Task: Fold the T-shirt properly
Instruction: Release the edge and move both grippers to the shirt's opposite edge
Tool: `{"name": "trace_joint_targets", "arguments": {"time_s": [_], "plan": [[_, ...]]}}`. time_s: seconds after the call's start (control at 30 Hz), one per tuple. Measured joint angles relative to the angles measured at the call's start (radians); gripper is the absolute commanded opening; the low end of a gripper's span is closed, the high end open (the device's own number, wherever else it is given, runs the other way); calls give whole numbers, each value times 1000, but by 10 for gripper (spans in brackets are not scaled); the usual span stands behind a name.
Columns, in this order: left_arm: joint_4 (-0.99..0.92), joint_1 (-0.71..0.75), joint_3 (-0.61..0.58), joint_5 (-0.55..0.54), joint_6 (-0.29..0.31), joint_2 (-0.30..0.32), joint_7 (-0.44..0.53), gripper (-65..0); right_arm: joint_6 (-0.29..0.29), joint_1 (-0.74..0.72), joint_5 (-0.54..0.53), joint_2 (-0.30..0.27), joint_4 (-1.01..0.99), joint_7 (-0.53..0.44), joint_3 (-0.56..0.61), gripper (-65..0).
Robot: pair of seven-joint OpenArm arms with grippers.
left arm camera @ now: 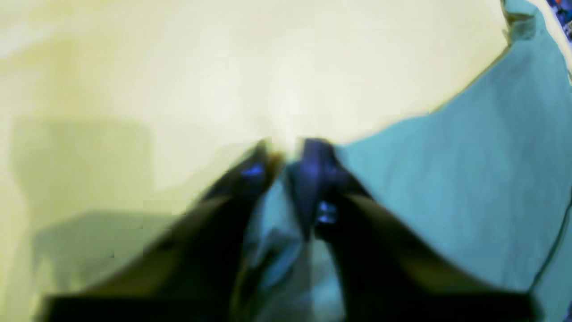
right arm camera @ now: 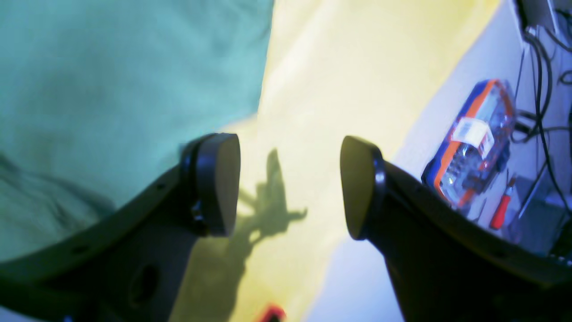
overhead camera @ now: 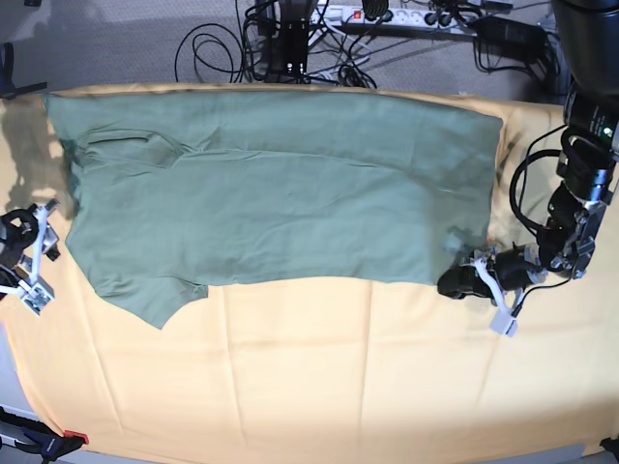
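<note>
The sage-green T-shirt [overhead camera: 280,213] lies spread flat on the yellow-orange cloth [overhead camera: 309,377]. At its near right corner sits my left gripper [overhead camera: 459,282]. In the blurred left wrist view the left gripper [left arm camera: 288,154] has its dark fingers drawn together, with a fold of the T-shirt [left arm camera: 469,179] visible between them. My right gripper [overhead camera: 41,259] moves through the air off the shirt's left edge. In the right wrist view the right gripper [right arm camera: 290,183] is open, with only yellow cloth [right arm camera: 357,67] between its pads and the T-shirt [right arm camera: 111,80] to the left of them.
Cables and a power strip [overhead camera: 387,14] lie on the floor beyond the far edge. An orange-and-blue box [right arm camera: 473,138] and a red-handled tool [right arm camera: 500,210] sit on the white surface beside the right gripper. A small red tag [overhead camera: 73,437] marks the cloth's near left corner.
</note>
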State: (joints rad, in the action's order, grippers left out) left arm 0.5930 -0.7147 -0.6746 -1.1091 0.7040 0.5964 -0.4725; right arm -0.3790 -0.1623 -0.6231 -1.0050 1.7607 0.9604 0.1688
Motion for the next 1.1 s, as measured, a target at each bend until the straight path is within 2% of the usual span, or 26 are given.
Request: {"name": "trace_joint_targets", "arguments": {"time_s": [0.07,0.3,0.43,0.57,0.67,0.8,0.9,1.1], "plan": [[-1,0,0,-2,0,0,-2,-650,33,-27,30,58,-11,-8,0,-277],[-1,0,0,-2,0,1,-3,-650,61,-175,69,242,-248,-33,-2,-277],[-1,0,0,-3,1,1,-7,-650,47,-289,45,322,-449,-56,-3,-276],[-1,0,0,-2,1,1,-7,-650,-25,-391,-52,382,-684,-48,-72,-275],[-1,0,0,-2,1,1,-7,-650,-89,-450,-135,414,-855,-35,-196,-275],[-1,0,0,-3,1,2,-7,-650,-183,-490,-195,421,-1024,-6,-369,-275],[-1,0,0,-7,1,2,-7,-650,-191,-475,-197,425,-1078,0,-424,-275],[-1,0,0,-22,0,2,-14,-650,-202,-446,-197,436,-1105,17,-427,-275]]}}
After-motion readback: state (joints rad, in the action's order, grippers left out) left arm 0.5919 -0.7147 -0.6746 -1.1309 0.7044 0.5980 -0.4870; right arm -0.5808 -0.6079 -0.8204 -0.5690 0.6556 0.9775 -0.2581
